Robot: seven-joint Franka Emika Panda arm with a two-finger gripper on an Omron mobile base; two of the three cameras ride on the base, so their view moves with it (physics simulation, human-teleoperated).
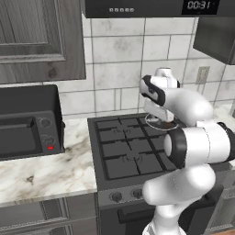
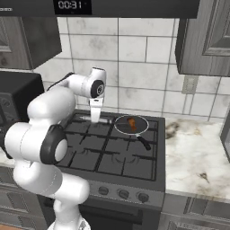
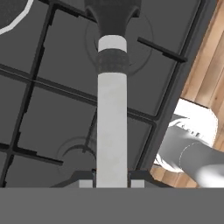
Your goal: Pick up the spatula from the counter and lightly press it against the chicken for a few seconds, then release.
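Note:
My gripper (image 3: pixel 111 181) is shut on the spatula (image 3: pixel 112 131), whose white handle runs away from the hand to a dark band and a dark blade over the stove grates. From the right base view the spatula (image 2: pixel 95 114) points right from the gripper (image 2: pixel 96 103), roughly level, above the back left burner. A round pan (image 2: pixel 143 127) with the orange-brown chicken (image 2: pixel 131 123) in it sits just to the right of the spatula, apart from it. In the left base view the gripper (image 1: pixel 157 110) hovers by the pan's rim (image 1: pixel 150 120), and my arm covers part of the pan.
The black stove top (image 1: pixel 121 151) has raised grates and knobs along its front. A toaster oven (image 1: pixel 25 121) stands on the marble counter (image 1: pixel 41 174) to the left. More counter (image 2: pixel 197 152) lies right of the stove. Cabinets and a microwave hang overhead.

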